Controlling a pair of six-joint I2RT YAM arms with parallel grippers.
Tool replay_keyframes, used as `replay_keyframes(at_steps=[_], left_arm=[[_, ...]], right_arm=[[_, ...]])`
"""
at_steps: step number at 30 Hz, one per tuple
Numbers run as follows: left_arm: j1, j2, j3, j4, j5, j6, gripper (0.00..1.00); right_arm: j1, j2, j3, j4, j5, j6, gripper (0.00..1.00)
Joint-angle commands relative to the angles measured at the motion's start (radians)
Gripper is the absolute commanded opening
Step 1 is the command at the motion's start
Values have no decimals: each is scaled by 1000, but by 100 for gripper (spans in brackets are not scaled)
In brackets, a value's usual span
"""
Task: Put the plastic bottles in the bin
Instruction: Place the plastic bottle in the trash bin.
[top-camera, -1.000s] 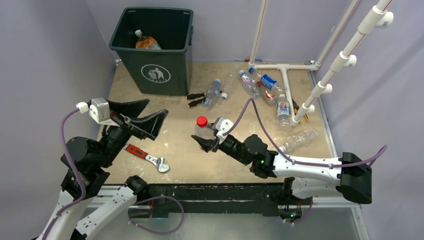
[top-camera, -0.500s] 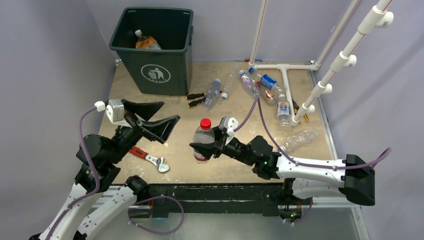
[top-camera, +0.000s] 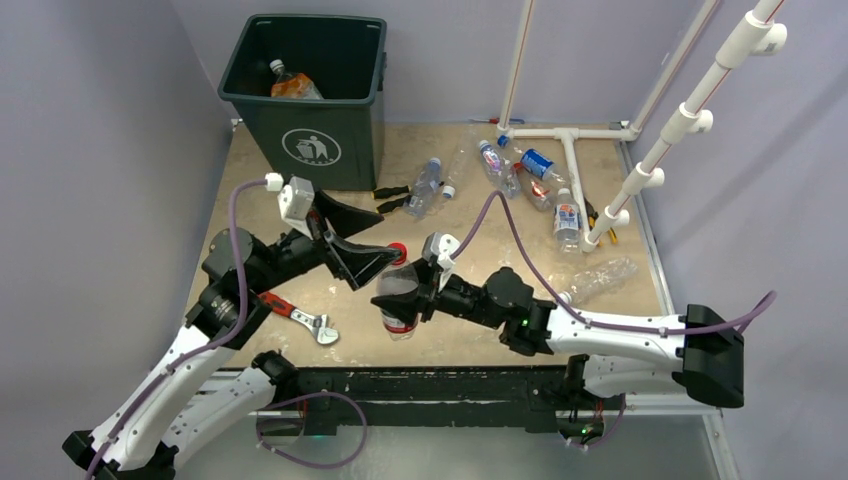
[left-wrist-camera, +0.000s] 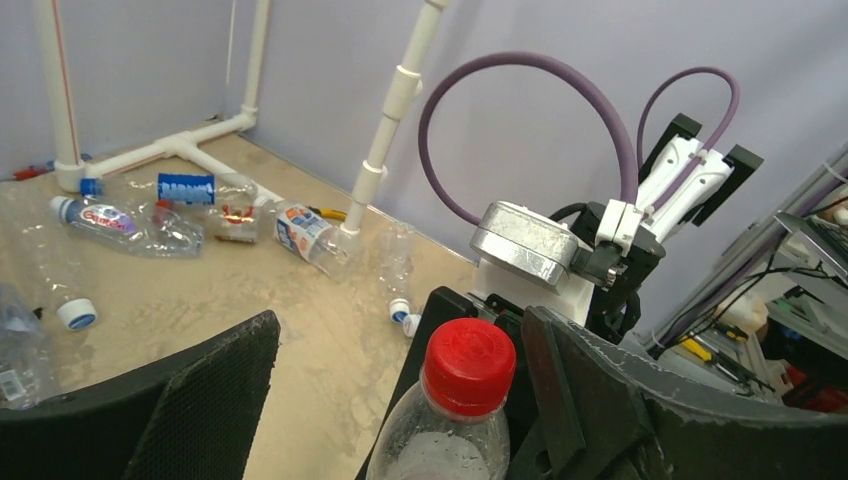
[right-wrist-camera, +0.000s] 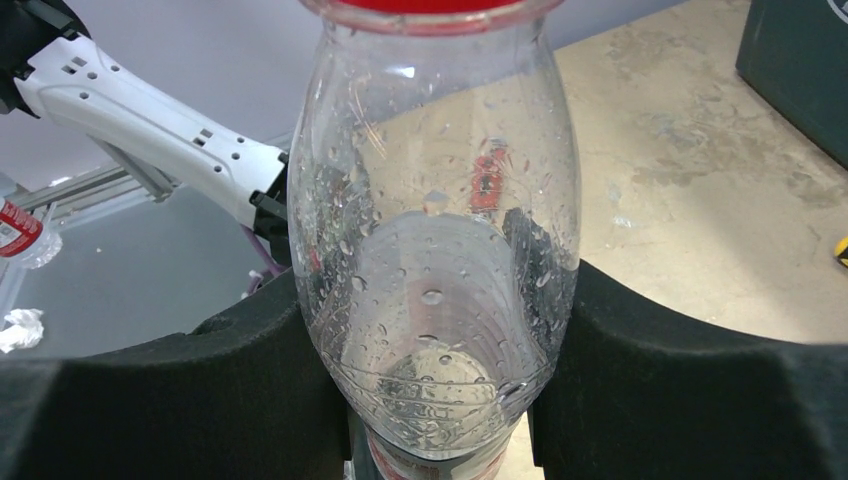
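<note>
My right gripper (top-camera: 402, 290) is shut on a clear bottle with a red cap (top-camera: 398, 300), holding it upright over the table's front middle. In the right wrist view the bottle (right-wrist-camera: 435, 250) fills the gap between my pads (right-wrist-camera: 200, 400). My left gripper (top-camera: 388, 240) is open, its jaws on either side of the red cap (left-wrist-camera: 470, 365). The cap sits close to the right finger (left-wrist-camera: 620, 400), and there is a wide gap to the left one. The dark green bin (top-camera: 310, 130) stands at the back left with an orange-labelled bottle (top-camera: 290, 85) inside.
Several loose bottles lie at the back right (top-camera: 425, 185) (top-camera: 497, 165) (top-camera: 567, 222) (top-camera: 600, 280), around a white pipe frame (top-camera: 575, 170). Two yellow-and-black screwdrivers (top-camera: 392, 200) lie in front of the bin. A red-handled wrench (top-camera: 300, 315) lies at the front left.
My left arm has swung right and forward until its open jaws straddle the red cap. My right gripper has carried the bottle slightly left and nearer.
</note>
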Motion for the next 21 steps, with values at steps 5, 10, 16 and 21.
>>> replay_keyframes(at_steps=[5, 10, 16, 21], left_arm=[[-3, 12, -2, 23, 100, -29, 83], [-2, 21, -14, -7, 98, -33, 68], [-3, 11, -31, 4, 101, -50, 61], [-3, 13, -41, -11, 100, -44, 72]], right_arm=[[-1, 25, 85, -7, -28, 17, 40], [-1, 42, 93, 7, -21, 13, 40], [-1, 58, 107, 8, -22, 17, 39], [-1, 70, 116, 7, -25, 17, 40]])
